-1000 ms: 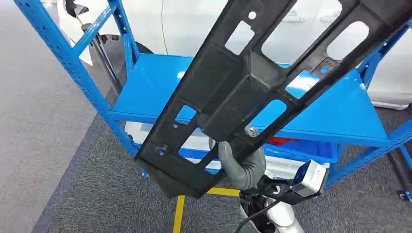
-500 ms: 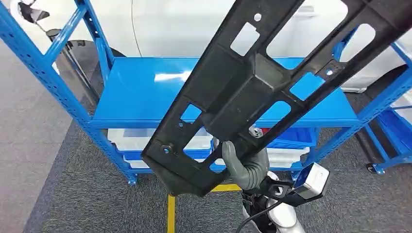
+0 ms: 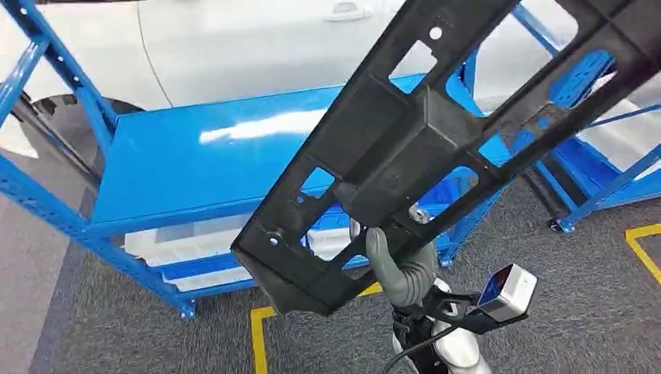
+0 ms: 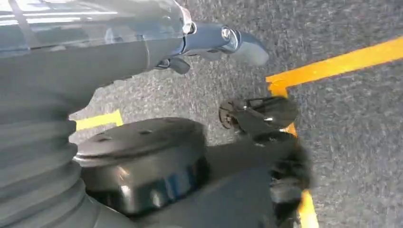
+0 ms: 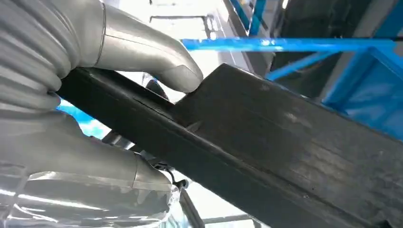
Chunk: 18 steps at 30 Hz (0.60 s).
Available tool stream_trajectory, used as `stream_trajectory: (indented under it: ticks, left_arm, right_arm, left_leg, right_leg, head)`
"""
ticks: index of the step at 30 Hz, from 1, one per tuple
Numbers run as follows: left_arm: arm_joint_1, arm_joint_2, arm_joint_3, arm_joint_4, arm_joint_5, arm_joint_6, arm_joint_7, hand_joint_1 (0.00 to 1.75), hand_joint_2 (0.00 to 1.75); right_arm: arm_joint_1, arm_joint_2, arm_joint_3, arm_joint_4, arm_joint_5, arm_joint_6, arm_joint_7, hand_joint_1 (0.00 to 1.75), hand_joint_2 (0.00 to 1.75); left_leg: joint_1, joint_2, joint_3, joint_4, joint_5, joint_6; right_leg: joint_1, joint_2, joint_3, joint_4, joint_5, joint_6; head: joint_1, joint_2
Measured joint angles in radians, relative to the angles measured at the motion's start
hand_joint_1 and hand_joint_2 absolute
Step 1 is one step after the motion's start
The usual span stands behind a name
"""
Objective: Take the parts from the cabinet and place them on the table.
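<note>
A long black plastic part (image 3: 405, 148) with several cut-out windows slants across the head view, from low centre up to the top right. My right hand (image 3: 399, 269) grips it from below near its lower end. In the right wrist view the thumb and fingers (image 5: 157, 61) clamp the part's dark edge (image 5: 285, 142). My left hand (image 4: 142, 47) hangs beside my body over the carpet, its fingers stretched out with nothing in them.
A blue steel rack (image 3: 195, 164) stands ahead on the left with a bare shelf and white bins (image 3: 179, 241) below it. A second blue rack (image 3: 592, 156) is at the right. A white car (image 3: 234, 47) is behind. Yellow tape (image 3: 257, 335) marks the grey carpet.
The whole view has swung: the blue rack has slid left and a second rack has come in at the right. The black part stays in my right hand, held at the same slant.
</note>
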Motion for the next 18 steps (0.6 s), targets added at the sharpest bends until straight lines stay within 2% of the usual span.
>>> stream_trajectory:
  ticks: [1,2,3,4,5,6,7,8,9,11,12,13,14,15,16,17,18]
  left_arm:
    - [0.006,0.000,-0.001,0.000,0.001,0.000,0.002,0.00,1.75]
    - [0.010,0.000,-0.003,0.000,0.001,0.001,0.002,0.00,1.75]
    - [0.011,0.000,-0.005,0.000,0.001,0.001,0.002,0.00,1.75]
    - [0.011,0.000,-0.006,0.000,0.001,0.002,0.002,0.00,1.75]
    - [0.010,0.000,-0.006,0.000,0.001,0.002,0.002,0.00,1.75]
    - [0.009,0.000,-0.006,0.000,0.001,0.002,0.001,0.00,1.75]
    - [0.010,0.002,-0.006,0.000,0.001,0.002,-0.001,0.00,1.75]
    - [0.010,0.002,-0.006,0.000,0.001,0.002,-0.003,0.00,1.75]
    - [0.010,0.002,-0.007,0.000,0.000,0.002,-0.004,0.00,1.75]
    - [0.007,0.002,-0.007,0.000,0.000,0.001,-0.007,0.00,1.75]
    - [0.004,-0.002,-0.007,-0.001,0.000,0.001,-0.010,0.00,1.75]
    - [0.000,0.000,-0.007,-0.001,0.000,0.002,-0.011,0.00,1.75]
    - [0.000,0.000,-0.007,-0.001,0.000,0.002,-0.012,0.00,1.75]
    - [0.003,0.000,-0.007,-0.001,0.000,0.001,-0.013,0.00,1.75]
    - [0.007,0.000,-0.007,-0.001,0.001,0.002,-0.013,0.00,1.75]
    - [0.008,0.000,-0.007,-0.001,0.003,0.003,-0.014,0.00,1.75]
    - [0.009,0.000,-0.007,-0.001,0.005,0.003,-0.015,0.00,1.75]
  right_arm:
    - [0.001,0.000,0.000,0.000,-0.001,0.000,0.000,1.75,1.75]
    - [0.001,0.000,0.000,0.000,-0.002,0.000,0.002,1.75,1.75]
    - [0.001,0.000,0.000,0.000,-0.004,0.000,0.003,1.75,1.75]
    - [0.001,0.000,0.000,0.000,-0.007,0.000,0.003,1.75,1.75]
    - [0.001,0.000,0.000,0.000,-0.008,0.000,0.003,1.75,1.75]
    - [0.001,0.000,0.000,0.000,-0.011,0.000,0.003,1.75,1.75]
    - [0.001,0.000,0.000,0.000,-0.013,0.000,0.003,1.75,1.75]
    - [-0.001,0.000,0.000,0.000,-0.014,0.000,0.004,1.75,1.75]
    - [0.000,0.000,0.000,0.000,-0.015,0.000,0.004,1.75,1.75]
    - [0.002,-0.001,0.000,0.000,-0.017,0.000,0.005,1.75,1.75]
    - [0.002,-0.001,-0.001,-0.002,-0.018,0.000,0.005,1.75,1.75]
    - [0.002,-0.002,-0.002,-0.005,-0.019,0.000,0.004,1.75,1.75]
    - [-0.001,-0.002,-0.002,-0.005,-0.020,0.001,0.003,1.75,1.75]
    - [-0.001,-0.002,-0.002,-0.005,-0.021,0.001,0.004,1.75,1.75]
    - [0.000,-0.002,-0.002,-0.005,-0.021,0.002,0.004,1.75,1.75]
    - [0.002,-0.003,-0.002,-0.005,-0.021,0.002,0.004,1.75,1.75]
    - [0.004,-0.003,-0.002,-0.005,-0.023,0.002,0.004,1.75,1.75]
  left_leg:
    - [0.000,-0.005,-0.038,0.080,-0.027,-0.002]
    - [0.000,-0.007,-0.059,0.118,-0.030,-0.003]
    - [0.000,-0.007,-0.057,0.107,-0.008,-0.002]
    - [0.000,-0.009,-0.034,0.055,0.031,0.001]
    - [0.000,-0.016,0.006,-0.035,0.083,0.005]
    - [0.002,-0.046,0.047,-0.126,0.129,0.009]
    - [0.003,-0.106,0.070,-0.178,0.125,0.018]
    - [0.006,-0.104,0.072,-0.196,0.125,0.017]
    - [0.000,-0.093,0.071,-0.192,0.126,0.020]
    - [-0.002,-0.074,0.074,-0.194,0.130,0.029]
    - [0.013,-0.056,0.076,-0.208,0.139,0.039]
    - [0.010,-0.045,0.078,-0.212,0.142,0.044]
    - [0.008,-0.030,0.078,-0.213,0.142,0.051]
    - [0.006,-0.016,0.077,-0.213,0.141,0.051]
    - [0.004,0.000,0.077,-0.212,0.140,0.051]
    - [0.003,0.016,0.075,-0.212,0.139,0.051]
    - [0.003,0.030,0.075,-0.211,0.138,0.050]
  right_leg:
    - [0.001,0.015,-0.001,0.001,0.000,-0.001]
    - [0.001,0.030,-0.001,0.002,0.001,-0.001]
    - [0.001,0.043,-0.001,0.003,0.001,0.000]
    - [0.001,0.058,0.000,0.004,0.001,0.000]
    - [0.001,0.073,0.001,0.007,0.000,0.001]
    - [0.001,0.085,0.002,0.009,0.000,0.004]
    - [0.001,0.096,-0.002,0.011,-0.001,0.009]
    - [0.001,0.109,-0.008,0.017,0.001,0.017]
    - [-0.005,0.119,-0.014,0.013,0.006,0.026]
    - [-0.006,0.142,-0.018,0.005,0.012,0.040]
    - [-0.006,0.145,-0.020,0.010,0.010,0.044]
    - [0.002,0.082,-0.032,0.035,-0.011,0.048]
    - [0.002,0.037,-0.063,0.097,-0.052,0.052]
    - [0.001,0.016,-0.101,0.177,-0.092,0.055]
    - [0.000,0.005,-0.142,0.262,-0.126,0.058]
    - [-0.002,0.001,-0.169,0.317,-0.140,0.060]
    - [-0.004,-0.001,-0.172,0.323,-0.131,0.061]
  head:
    - [0.000,0.000]
    - [0.000,0.000]
    - [0.000,0.000]
    - [0.000,0.000]
    - [0.000,0.000]
    - [0.000,0.000]
    - [0.000,0.000]
    - [0.000,0.000]
    - [0.000,0.000]
    - [0.000,0.000]
    - [0.000,0.000]
    - [0.000,0.000]
    - [0.000,0.000]
    - [0.000,0.000]
    - [0.000,0.000]
    - [0.000,0.000]
    - [0.000,0.000]
